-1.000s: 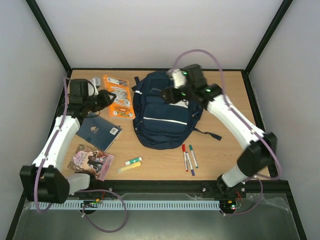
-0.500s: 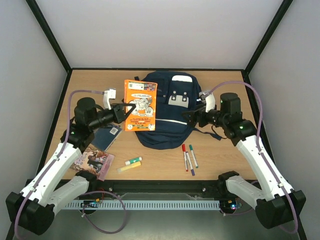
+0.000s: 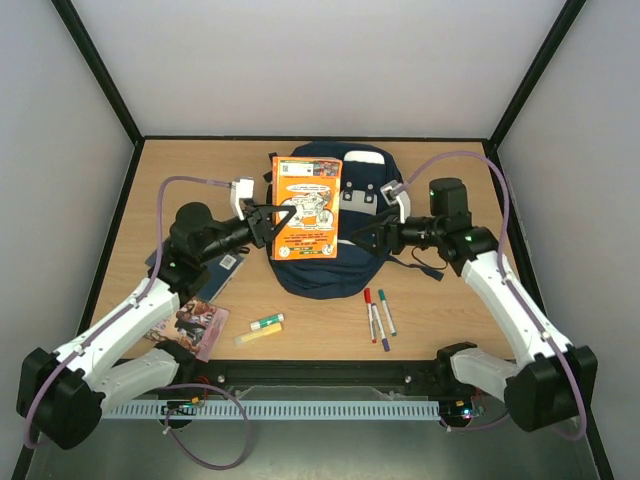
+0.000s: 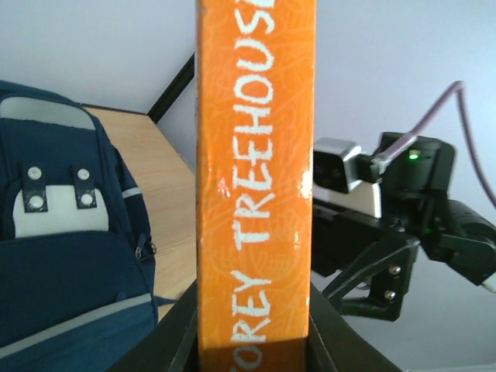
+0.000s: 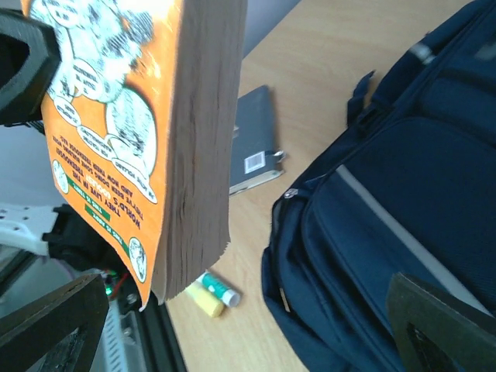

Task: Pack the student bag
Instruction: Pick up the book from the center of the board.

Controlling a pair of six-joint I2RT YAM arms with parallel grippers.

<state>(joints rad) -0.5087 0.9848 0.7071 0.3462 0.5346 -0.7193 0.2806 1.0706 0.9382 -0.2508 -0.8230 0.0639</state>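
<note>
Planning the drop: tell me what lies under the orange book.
The student bag lies below the orange book; its left part is covered, so any opening there is unseen.

Robotics lab cell: wooden table, blank white walls, black frame, twin robot arms.

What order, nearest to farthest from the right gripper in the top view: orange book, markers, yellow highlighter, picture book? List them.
1. orange book, just left of the right gripper, held up by the left gripper.
2. markers, toward the near edge.
3. yellow highlighter, near edge, further left.
4. picture book, far left.
</note>
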